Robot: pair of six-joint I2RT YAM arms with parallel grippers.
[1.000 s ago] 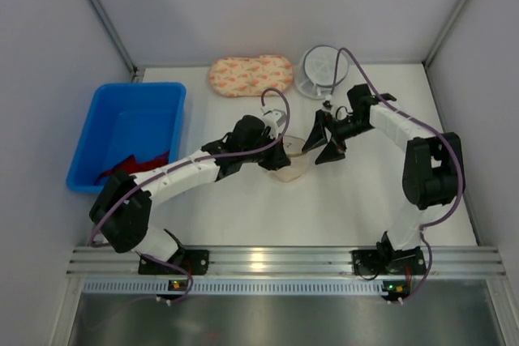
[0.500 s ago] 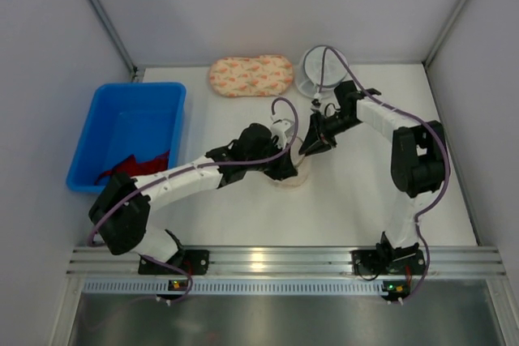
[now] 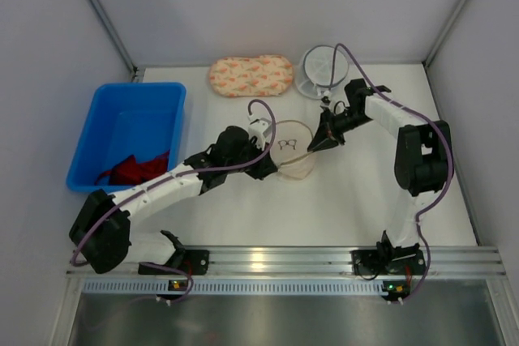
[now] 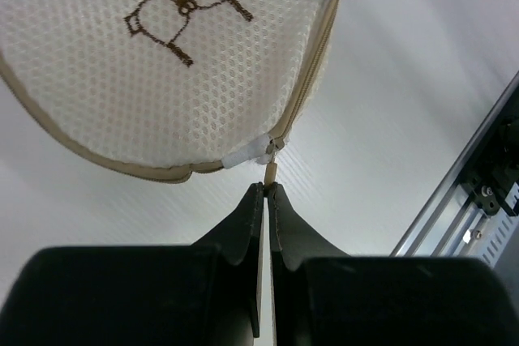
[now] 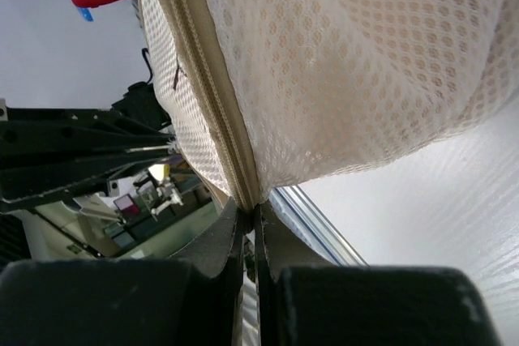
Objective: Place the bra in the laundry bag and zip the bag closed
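The laundry bag [image 3: 293, 151] is a round beige mesh dome with a small dark bow-shaped mark [image 3: 286, 143], mid-table between both arms. In the left wrist view, my left gripper [image 4: 266, 187] is shut on the bag's small beige zipper pull [image 4: 270, 173], just below the mesh dome [image 4: 154, 79]. It meets the bag's near-left rim in the top view [image 3: 266, 169]. My right gripper [image 5: 250, 207] is shut on the zipper seam of the bag's rim [image 5: 219, 119], at the bag's right side [image 3: 316, 144]. The bra is hidden; I cannot make it out through the mesh.
A blue bin [image 3: 122, 119] with a red cloth [image 3: 134, 169] sits at the left. A peach floral pouch [image 3: 250, 75] and a white round ribbed container [image 3: 319, 72] lie at the back. An aluminium rail [image 3: 276, 261] runs along the near edge.
My right gripper went from open beside the bag to shut on its rim. My left arm drew back to the left with the zipper pull. The marked dome now faces up.
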